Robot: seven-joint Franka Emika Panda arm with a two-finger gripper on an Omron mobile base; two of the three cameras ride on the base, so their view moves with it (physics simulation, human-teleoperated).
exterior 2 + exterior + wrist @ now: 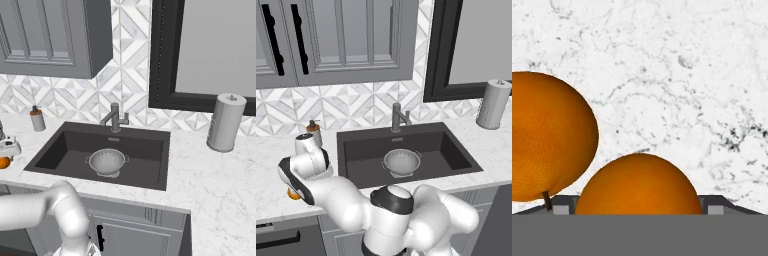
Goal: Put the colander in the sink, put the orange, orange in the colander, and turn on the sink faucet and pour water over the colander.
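Hand spread wide around orange, second orange beside

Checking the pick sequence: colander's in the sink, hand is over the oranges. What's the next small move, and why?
Probably close the fingers on the lower orange. In the hand view it sits centred between the two finger tips, which stand apart on either side of it, while the second orange lies off to one side. The colander already sits in the sink, with no fruit in it.
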